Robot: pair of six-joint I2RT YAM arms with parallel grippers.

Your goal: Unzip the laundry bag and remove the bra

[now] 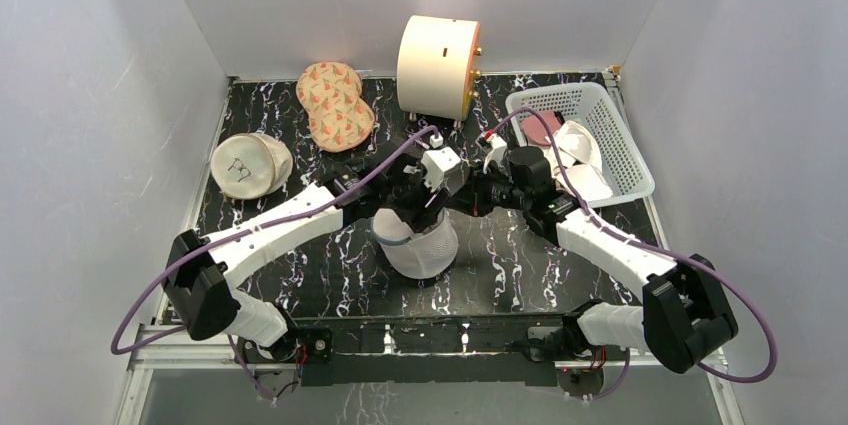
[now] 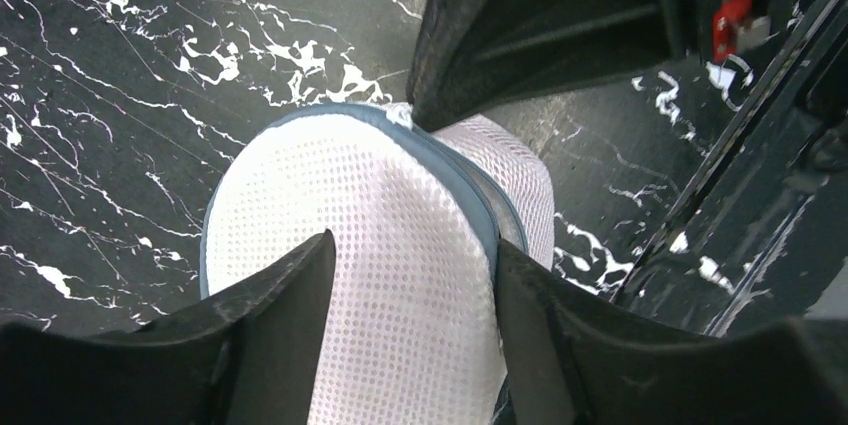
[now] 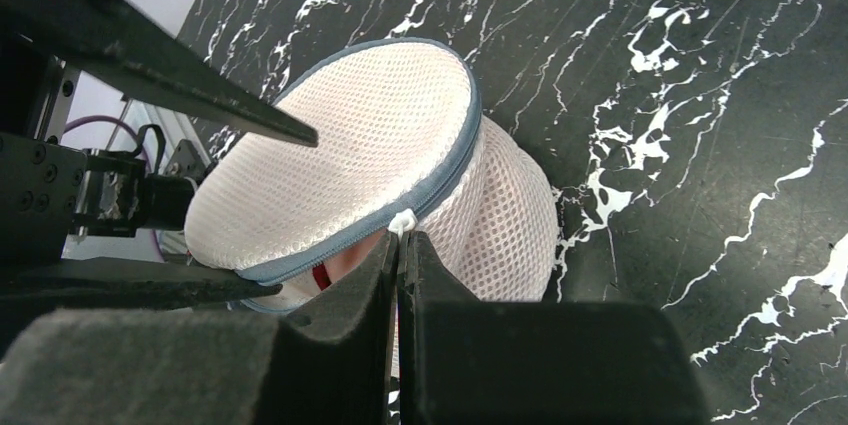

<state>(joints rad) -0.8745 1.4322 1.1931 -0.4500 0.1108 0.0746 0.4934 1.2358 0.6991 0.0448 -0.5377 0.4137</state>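
the laundry bag (image 1: 415, 245) sat mid-table, its top between the open fingers of the left gripper (image 2: 412, 245). the right gripper (image 3: 400, 245) pinched the zip pull (image 3: 402, 222). the zip gaped only partly, and a pink sliver inside, likely the bra (image 3: 352, 257), was not yet out.

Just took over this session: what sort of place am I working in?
Likely a lab robot test cell: plain white walls box in a black marbled table, and the left arm and right arm are bolted at its near edge.
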